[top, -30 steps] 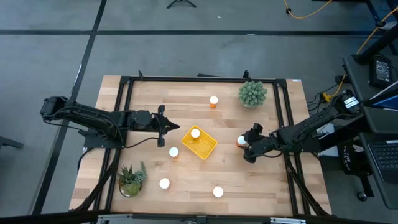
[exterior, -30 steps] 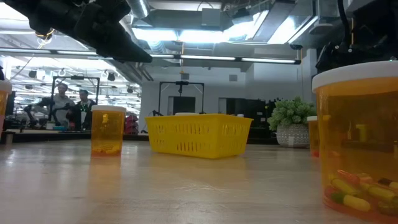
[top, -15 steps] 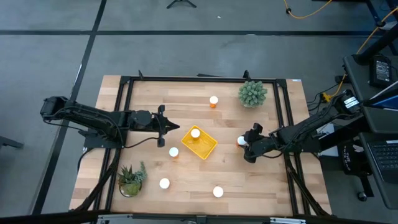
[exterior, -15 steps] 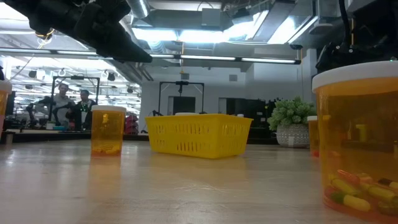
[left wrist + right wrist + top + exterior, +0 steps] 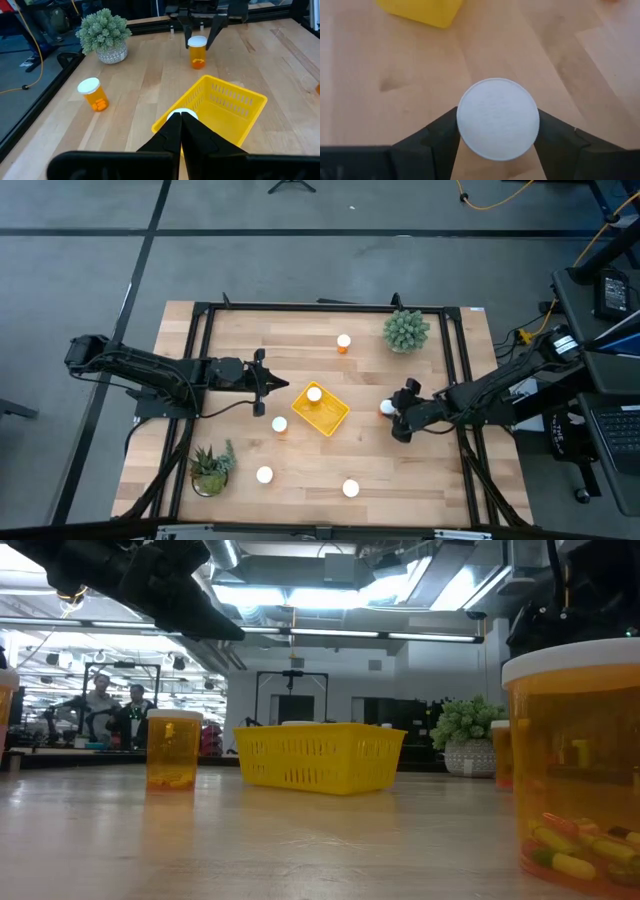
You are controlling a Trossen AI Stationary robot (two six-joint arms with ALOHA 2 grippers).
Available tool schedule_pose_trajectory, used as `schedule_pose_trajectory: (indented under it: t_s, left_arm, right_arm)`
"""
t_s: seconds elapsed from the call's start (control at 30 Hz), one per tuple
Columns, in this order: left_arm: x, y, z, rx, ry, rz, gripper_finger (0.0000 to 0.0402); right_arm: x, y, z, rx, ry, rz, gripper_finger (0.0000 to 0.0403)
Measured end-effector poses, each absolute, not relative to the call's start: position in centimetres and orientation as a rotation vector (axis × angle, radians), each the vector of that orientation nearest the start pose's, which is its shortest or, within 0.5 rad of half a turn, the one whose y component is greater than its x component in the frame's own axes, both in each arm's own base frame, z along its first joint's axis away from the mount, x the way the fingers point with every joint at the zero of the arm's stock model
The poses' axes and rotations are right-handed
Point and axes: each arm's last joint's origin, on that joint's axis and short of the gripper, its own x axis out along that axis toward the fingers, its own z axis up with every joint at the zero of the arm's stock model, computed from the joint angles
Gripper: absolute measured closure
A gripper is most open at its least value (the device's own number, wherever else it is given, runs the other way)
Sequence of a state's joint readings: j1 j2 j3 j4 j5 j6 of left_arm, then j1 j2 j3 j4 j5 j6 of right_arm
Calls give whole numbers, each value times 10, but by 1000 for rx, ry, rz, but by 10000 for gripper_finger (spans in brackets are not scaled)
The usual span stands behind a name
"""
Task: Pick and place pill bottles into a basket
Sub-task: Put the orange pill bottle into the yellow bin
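Right wrist view shows the right gripper (image 5: 498,131) pinching a pill bottle (image 5: 498,119) by its white cap, one finger on each side. Compared with a second ago, the bottle has slid a tiny bit toward the yellow basket (image 5: 321,408), so the carry has probably just started. One bottle (image 5: 314,394) already sits in the basket (four more stand apart on the wooden table (image 5: 300,480)). The left gripper (image 5: 181,131) hangs just beside the basket's left corner, its fingers pressed together and holding nothing. It has not moved.
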State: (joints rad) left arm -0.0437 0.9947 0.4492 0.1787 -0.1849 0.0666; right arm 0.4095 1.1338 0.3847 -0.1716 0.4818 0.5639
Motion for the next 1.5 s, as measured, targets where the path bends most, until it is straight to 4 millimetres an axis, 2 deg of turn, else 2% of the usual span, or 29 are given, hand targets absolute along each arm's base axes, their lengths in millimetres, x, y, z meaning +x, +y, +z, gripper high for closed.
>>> schedule_pose_trajectory:
  t_s: [0.53,0.8,1.03,1.27,1.5]
  left_arm:
    - [206,-4,214,108,372,127,398]
    - [206,-4,214,108,372,128,393]
    - [206,-4,214,108,372,127,395]
    - [206,-4,214,108,372,127,399]
    - [206,-4,214,108,373,127,394]
  right_arm:
    - [167,59,184,156,561,-178,178]
    - [176,55,196,125,431,-159,178]
    - [180,48,201,129,398,-174,178]
    - [198,50,211,112,391,-96,178]
    - [224,54,196,46,359,-43,178]
